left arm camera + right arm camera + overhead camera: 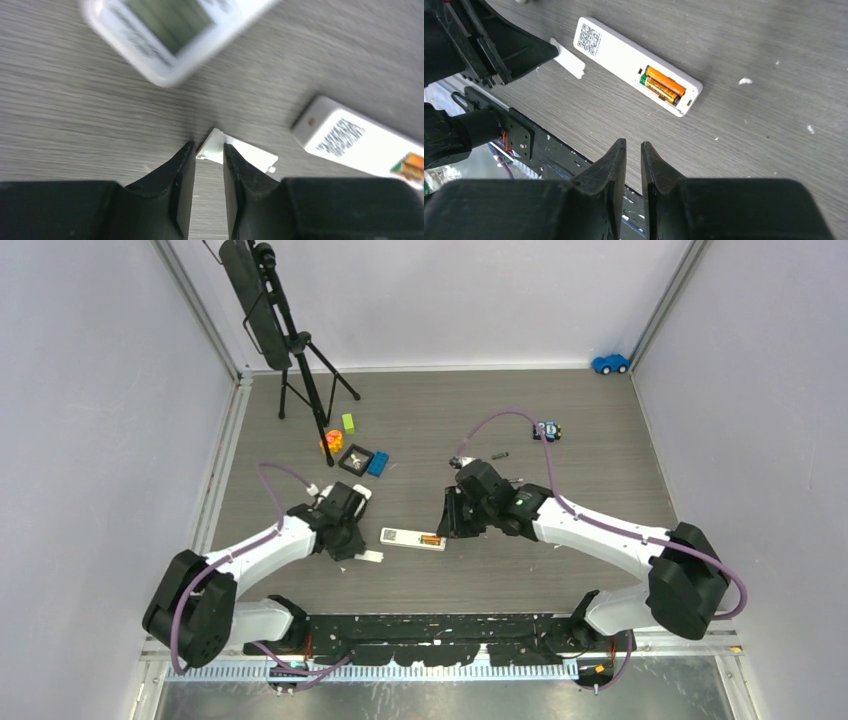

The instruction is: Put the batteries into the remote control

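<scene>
The grey wood table (600, 470) fills the floor of the cell, and both arms reach in over its near half. A black tripod (300, 360) stands at the far left.

The white remote (619, 50) lies face down between the two arms, with its battery bay uncovered at the end toward the right arm. Two batteries (663, 84) sit side by side in that bay, orange with a green tip showing.

A second remote (165, 30) with a screen lies just beyond the left arm.

The right gripper (634, 144) hovers above the table near the bay end of the remote, its fingers a slit apart and holding nothing.

The left gripper (206, 146) is low over the table with its fingers narrowly parted. A corner of the flat white battery cover (250, 156) lies at their tips, and I cannot tell whether they pinch it.

A spare battery (498, 456) lies alone, farther back on the right.
</scene>
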### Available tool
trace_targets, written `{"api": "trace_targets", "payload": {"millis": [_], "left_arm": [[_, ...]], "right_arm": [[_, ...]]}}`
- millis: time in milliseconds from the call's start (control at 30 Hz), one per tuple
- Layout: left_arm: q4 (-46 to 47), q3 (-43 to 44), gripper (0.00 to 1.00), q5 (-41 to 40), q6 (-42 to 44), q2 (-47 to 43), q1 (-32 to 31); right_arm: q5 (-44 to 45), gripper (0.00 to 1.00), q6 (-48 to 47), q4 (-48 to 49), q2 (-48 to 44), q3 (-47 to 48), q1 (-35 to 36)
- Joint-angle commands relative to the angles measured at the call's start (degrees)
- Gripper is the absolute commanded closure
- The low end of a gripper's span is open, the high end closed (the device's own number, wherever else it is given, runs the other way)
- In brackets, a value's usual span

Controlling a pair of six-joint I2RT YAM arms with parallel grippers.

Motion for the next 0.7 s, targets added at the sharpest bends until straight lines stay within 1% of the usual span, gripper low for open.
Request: {"api": "trace_targets", "payload": {"millis": [0,100,133,200,267,367,400,433,500,600,667], "left_arm": [[4.86,-4.38,0.73,5.82,-7.75,0.50,-6.69],[9.40,-5.57,0.73,7.62,-9.67,0.50,-10.93],[10.82,-5.66,0.71,9.45,-8.89,0.44,-11.71],[11.41,-5.49,0.67,9.68,-7.39,0.07,-12.07],[10.22,-4.47,0.62,8.56,-4.99,-1.23,-12.03],[4.53,-1.61,0.46,1.55,-1.49,-4.79,-11.04],[1.50,-0.45,0.39,-1.79,-1.14,-5.83,-10.05],[-1.06,0.41,0.34,-4.54,-0.60,-6.69,-8.62],[-3.13,1.42,0.30,-7.07,1.14,-8.44,-4.18],[-0.54,1.63,0.28,-6.68,4.18,-10.71,2.49],[1.74,1.85,0.28,-6.22,5.35,-11.56,5.43]], "right_arm": [[5.87,0.78,5.29,-1.94,2.79,4.48,4.33],[11.20,0.80,9.72,-2.82,4.13,5.64,7.73],[13.55,0.80,11.71,-3.00,4.20,5.69,8.85],[16.71,0.80,14.82,-1.42,3.60,4.87,10.91],[18.01,0.80,16.72,-0.48,4.25,5.16,12.58],[21.46,0.79,18.36,-3.68,7.59,9.04,15.01],[23.17,0.77,19.12,-5.11,8.81,10.58,15.99],[24.71,0.73,20.03,-5.98,10.23,12.01,17.02],[26.92,0.64,23.54,-8.02,13.34,14.75,18.74],[28.51,0.55,29.02,-8.85,18.11,17.99,20.52],[29.19,0.48,32.00,-9.38,21.19,20.19,21.46]]}}
